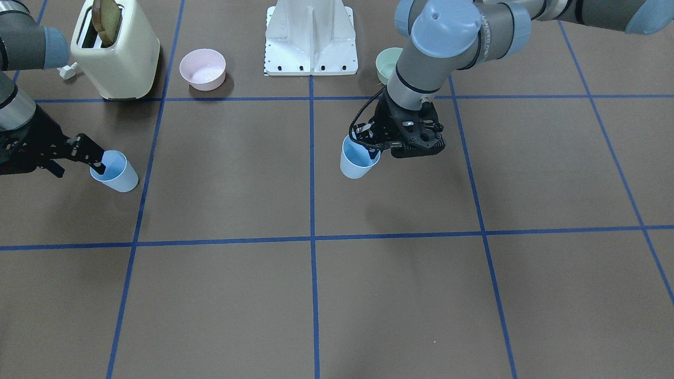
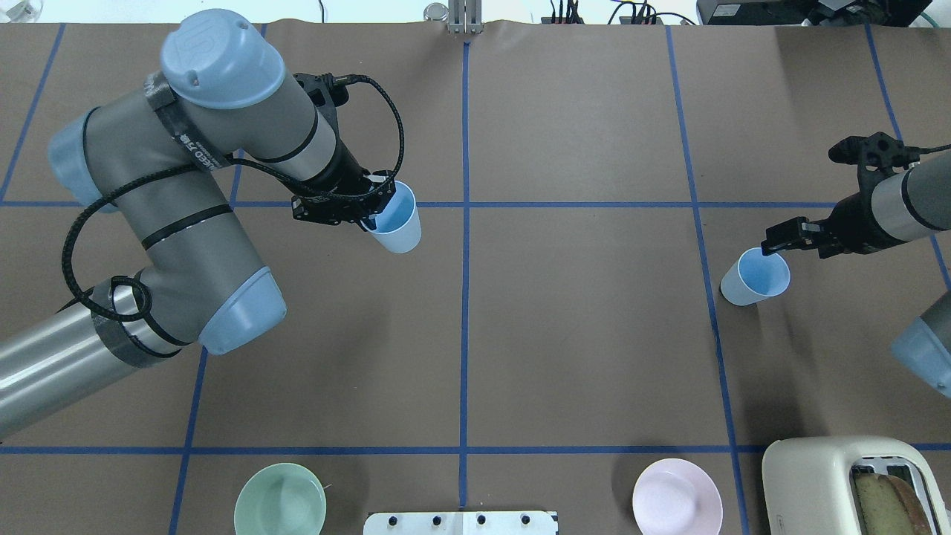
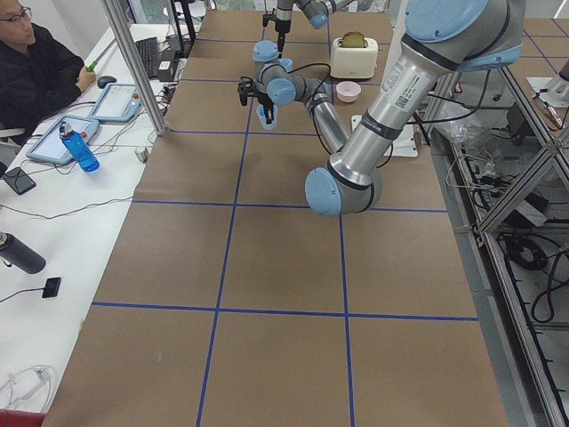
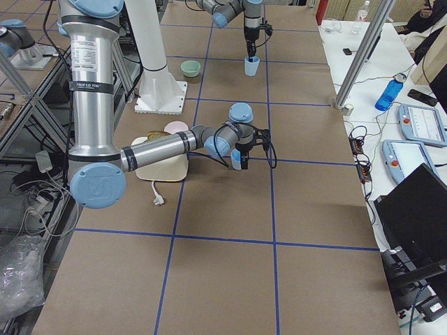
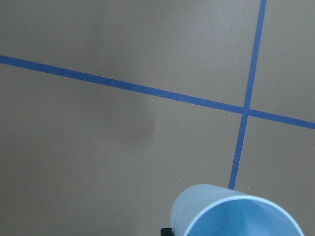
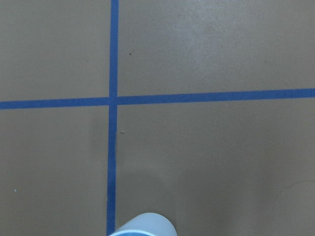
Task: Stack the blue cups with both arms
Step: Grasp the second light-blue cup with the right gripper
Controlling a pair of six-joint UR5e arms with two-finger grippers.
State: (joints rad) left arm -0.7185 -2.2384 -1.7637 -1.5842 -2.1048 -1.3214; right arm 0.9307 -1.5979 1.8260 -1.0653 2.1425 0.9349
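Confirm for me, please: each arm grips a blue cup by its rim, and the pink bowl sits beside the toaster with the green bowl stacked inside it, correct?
Not quite: the green bowl is not inside the pink bowl; it sits apart, across the white pedestal, as the overhead exterior view shows. And only the left pincer grips a blue cup; the right pincer is still open at the other. The rest holds: pink bowl beside the toaster.

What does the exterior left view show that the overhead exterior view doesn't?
Only the exterior left view: a seated operator at a side desk, a blue bottle, and a tablet.

Only the overhead exterior view: the green bowl, and both cups' open mouths seen from above.

Both: the left gripper on its blue cup, the right gripper's blue cup, the toaster and the pink bowl.
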